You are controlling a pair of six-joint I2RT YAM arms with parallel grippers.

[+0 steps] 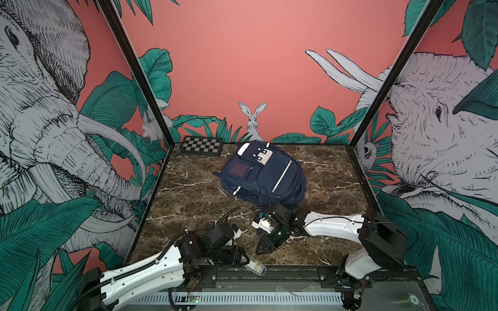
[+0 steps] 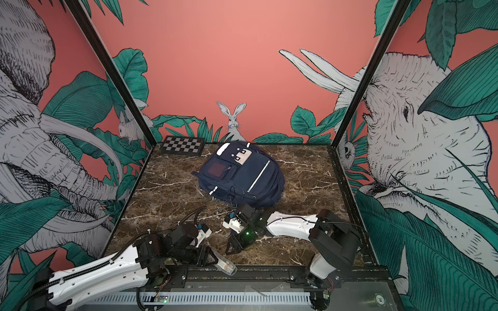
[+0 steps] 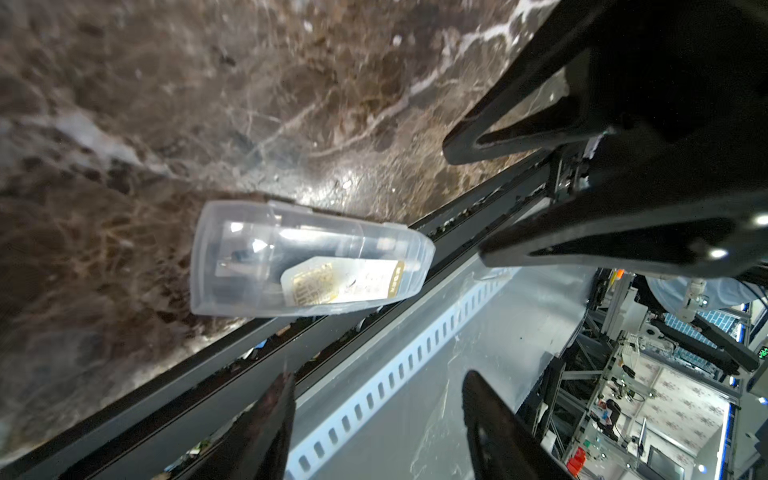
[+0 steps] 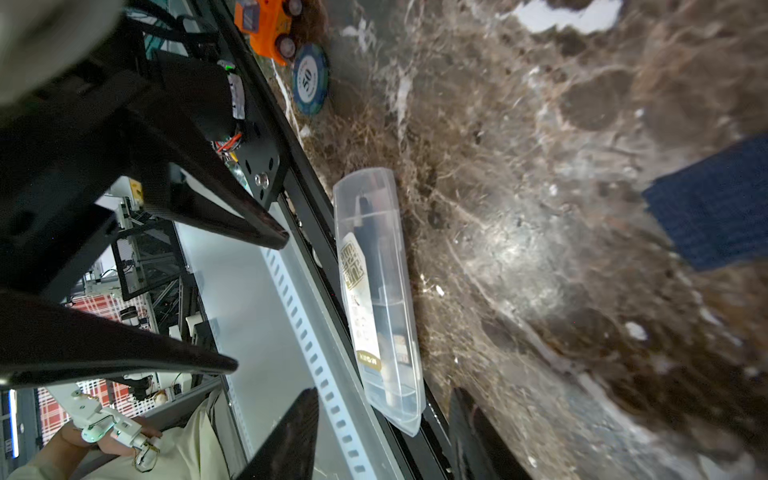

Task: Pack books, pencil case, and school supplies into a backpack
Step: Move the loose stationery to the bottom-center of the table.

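Two jaws-spread tools, left gripper (image 3: 378,376) and right gripper (image 4: 384,392) | we saw clear plastic pencil case (image 3: 307,257) loose at brown marble table's (image 1: 188,194) front edge | navy fabric backpack (image 1: 269,172) lay flat at rear.

Count log, from my remote station. On the counter (image 1: 188,204) I count 1 backpack (image 1: 269,175), 1 chessboard (image 1: 202,146) and 1 clear plastic case (image 1: 254,266). My right wrist view adds 1 orange toy car (image 4: 266,25), 1 blue chip (image 4: 309,79) and 1 flat navy-blue piece (image 4: 706,203) that I cannot identify. Both top views show 1 green chip (image 1: 414,298). I count 2 arms and 2 claws: left claw (image 3: 376,380), right claw (image 4: 384,395).
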